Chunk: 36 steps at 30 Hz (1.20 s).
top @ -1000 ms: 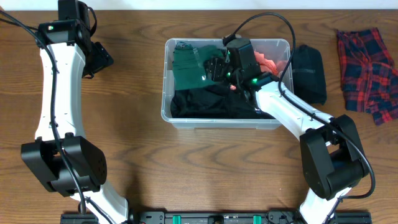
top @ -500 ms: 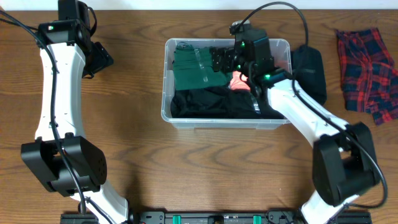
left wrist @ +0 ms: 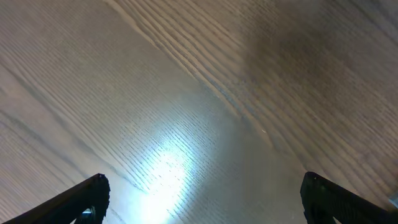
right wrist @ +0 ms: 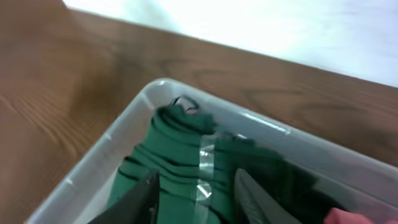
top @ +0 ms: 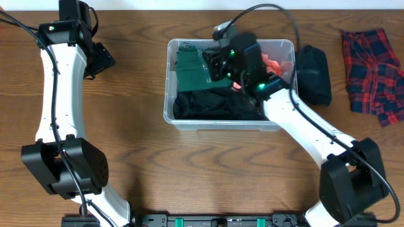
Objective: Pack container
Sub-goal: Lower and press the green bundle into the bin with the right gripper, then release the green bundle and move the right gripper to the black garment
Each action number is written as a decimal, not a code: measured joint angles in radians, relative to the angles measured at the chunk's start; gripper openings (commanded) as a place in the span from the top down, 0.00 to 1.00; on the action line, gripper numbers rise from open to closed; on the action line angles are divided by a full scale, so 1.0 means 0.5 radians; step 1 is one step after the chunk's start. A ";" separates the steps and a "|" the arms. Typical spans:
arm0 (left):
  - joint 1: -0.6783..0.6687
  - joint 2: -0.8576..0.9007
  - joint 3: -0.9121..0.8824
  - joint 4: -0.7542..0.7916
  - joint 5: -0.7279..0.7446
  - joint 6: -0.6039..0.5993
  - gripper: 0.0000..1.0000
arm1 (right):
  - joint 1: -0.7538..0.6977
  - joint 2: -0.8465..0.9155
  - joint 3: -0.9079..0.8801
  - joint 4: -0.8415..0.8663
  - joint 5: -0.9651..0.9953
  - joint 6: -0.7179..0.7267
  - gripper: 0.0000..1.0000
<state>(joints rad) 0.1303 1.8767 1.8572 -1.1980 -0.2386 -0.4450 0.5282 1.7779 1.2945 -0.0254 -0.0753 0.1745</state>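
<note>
While the right hand (right wrist: 196,186) hovers empty, spread apart, over the bin (top: 168,94), packing looks midway. Next up, probably the plaid shirt (top: 372,69).

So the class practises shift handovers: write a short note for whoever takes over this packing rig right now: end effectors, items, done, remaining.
Left end effector: open, empty, over bare table, away from the container.
Right end effector: open, above the green garment inside the container.
Done: green garment, black clothes and an orange item are in.
Left: black bundle and plaid shirt lie on the table, right of the container.
</note>
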 measured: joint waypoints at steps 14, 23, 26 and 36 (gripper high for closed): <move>0.000 0.000 0.000 0.001 0.000 0.000 0.02 | -0.001 0.431 0.002 0.136 0.301 -0.089 0.63; 0.000 0.000 0.000 0.001 0.000 0.000 0.02 | -0.001 0.494 0.017 0.159 0.327 -0.101 0.60; 0.000 0.000 0.000 0.000 0.000 0.000 0.02 | -0.001 0.493 0.034 0.143 0.328 -0.114 0.57; 0.000 -0.001 0.000 0.000 0.000 0.000 0.02 | -0.178 -0.045 0.039 -0.344 0.423 -0.108 0.39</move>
<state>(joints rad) 0.1303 1.8763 1.8572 -1.1980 -0.2386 -0.4450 0.4393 1.7554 1.3140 -0.1974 0.1364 0.1207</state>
